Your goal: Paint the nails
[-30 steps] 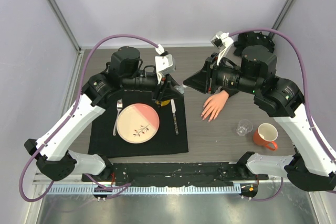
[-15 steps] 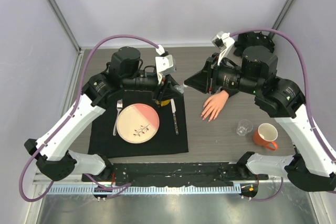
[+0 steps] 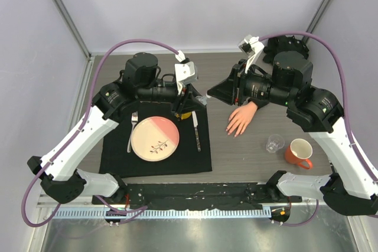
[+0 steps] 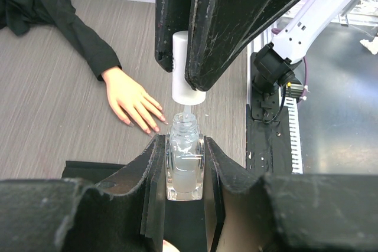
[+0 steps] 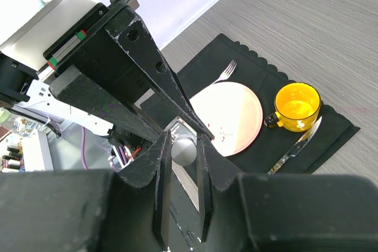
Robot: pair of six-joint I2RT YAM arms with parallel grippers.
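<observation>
Clear glass bottle (image 4: 185,163), gripped upright in the left end effector (image 4: 184,149), fingers narrow against its two flat sides, over the far right corner of the black mat (image 3: 118,151). White cap (image 4: 180,57) pinched in the right end effector (image 4: 182,78), which is closed on it from the right. Stands clear of the neck, with the thin brush stem (image 4: 186,109) bridging the gap and its tip down inside the bottle.

Mannequin hand (image 3: 241,119): lies flat on the bare counter (image 3: 236,151), palm down, to the right of the bottle and a little nearer the arm bases, well apart from it. Long axis from the black sleeve (image 4: 77,28) at the far end down toward the near edge, leaning left. Hence the nails (image 4: 155,126) at the near-left end, on the side toward the mat.

Closer to the right arm, which also carries the brush. Probably next: a lift clear of the neck, then a short carry rightward and down to the fingertips, stem turned along each finger. Nails too small to judge for polish. Some risk of a drip onto the counter on the way, and of tipping the bottle if the brush drags on the neck.
</observation>
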